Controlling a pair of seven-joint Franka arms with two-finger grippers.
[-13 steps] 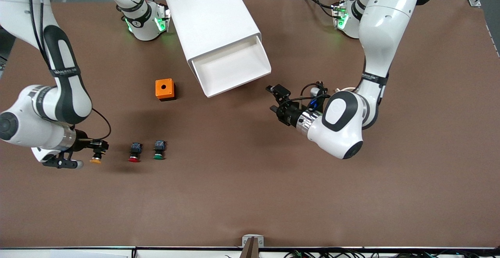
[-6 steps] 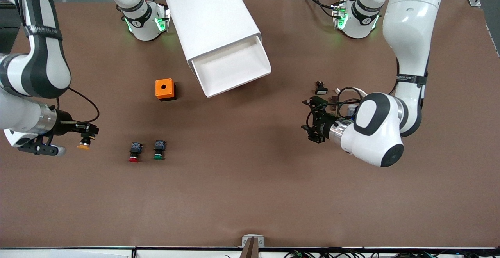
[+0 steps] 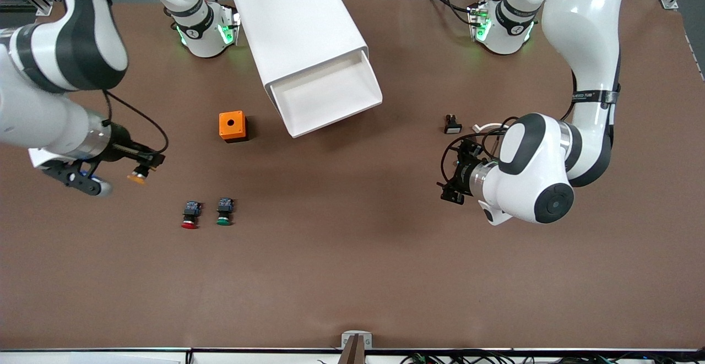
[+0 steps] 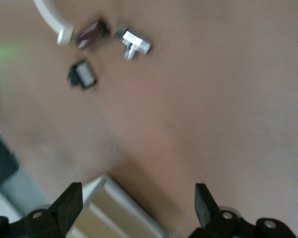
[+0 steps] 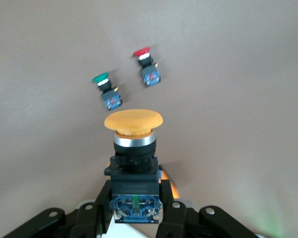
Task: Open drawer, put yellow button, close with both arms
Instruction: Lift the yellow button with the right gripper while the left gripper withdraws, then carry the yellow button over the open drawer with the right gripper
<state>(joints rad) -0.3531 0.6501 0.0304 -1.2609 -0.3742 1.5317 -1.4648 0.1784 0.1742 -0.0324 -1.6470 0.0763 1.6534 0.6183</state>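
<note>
The white cabinet (image 3: 297, 22) stands upright with its top drawer (image 3: 330, 97) pulled out and empty. My right gripper (image 3: 144, 164) is shut on the yellow button (image 3: 136, 177) and holds it in the air over bare table at the right arm's end. In the right wrist view the fingers (image 5: 92, 218) clamp the black-and-blue body, with the yellow cap (image 5: 133, 120) pointing away. My left gripper (image 3: 453, 179) is open and empty over bare table toward the left arm's end. In the left wrist view its gripper (image 4: 136, 206) has nothing between the jaws.
An orange box (image 3: 232, 126) with a round hole stands beside the drawer. The red-capped button (image 3: 189, 215) and the green-capped button (image 3: 224, 212) lie side by side, nearer to the camera. A few small parts (image 3: 453, 124) lie next to the left gripper.
My right gripper has lifted the yellow button off the table and carried it toward the robots' side. My left gripper has drawn back from the drawer toward its own end of the table.
</note>
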